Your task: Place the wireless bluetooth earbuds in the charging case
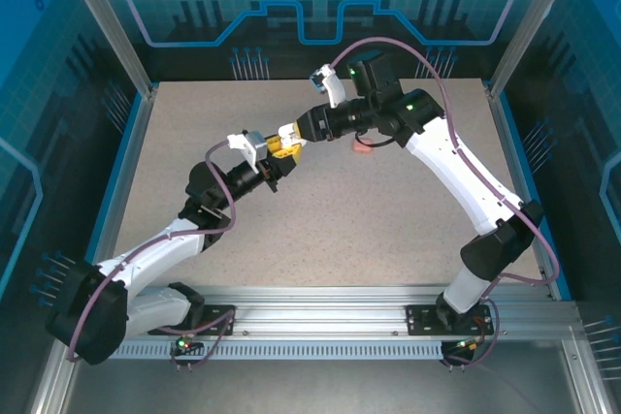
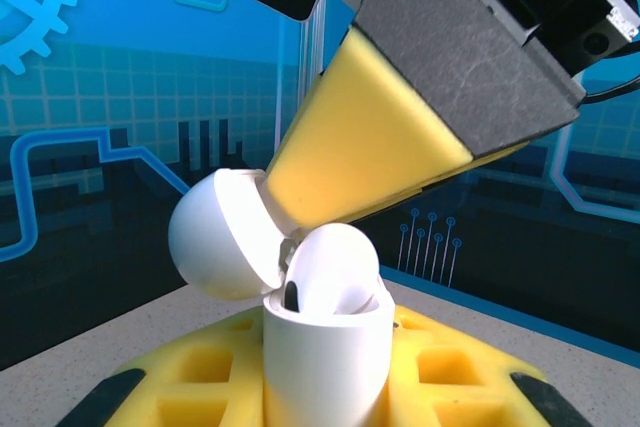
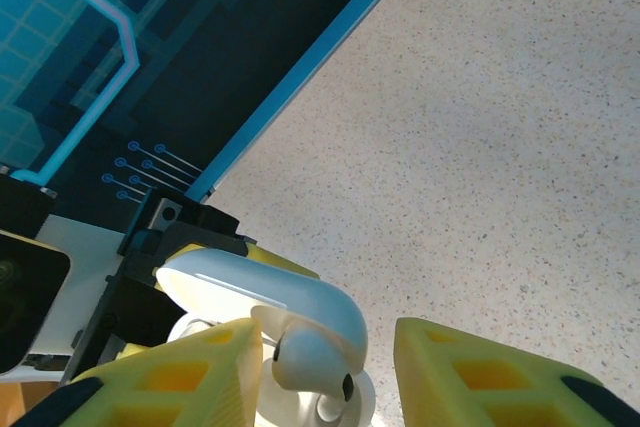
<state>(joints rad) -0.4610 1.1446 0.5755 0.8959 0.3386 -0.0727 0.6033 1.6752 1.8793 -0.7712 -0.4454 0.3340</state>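
My left gripper [image 2: 325, 392] is shut on the white charging case [image 2: 325, 362], which it holds upright between its yellow pads [image 2: 190, 377]. The round lid [image 2: 215, 237] is swung open to the left. One white earbud [image 2: 335, 267] sits in the case's mouth with its rounded top sticking out. A yellow finger [image 2: 370, 147] of my right gripper slants down from above to just behind the earbud and the lid. In the right wrist view the earbud [image 3: 310, 357] lies under the lid [image 3: 250, 287] beside the left finger, and the right gripper [image 3: 330, 372] is open. From above the left gripper [image 1: 272, 164] and right gripper [image 1: 289, 135] meet mid-table.
A small salmon-pink object [image 1: 362, 147] lies on the speckled table [image 1: 388, 220] just under the right arm's wrist; what it is I cannot tell. Blue-edged opaque walls [image 1: 505, 133] enclose the table.
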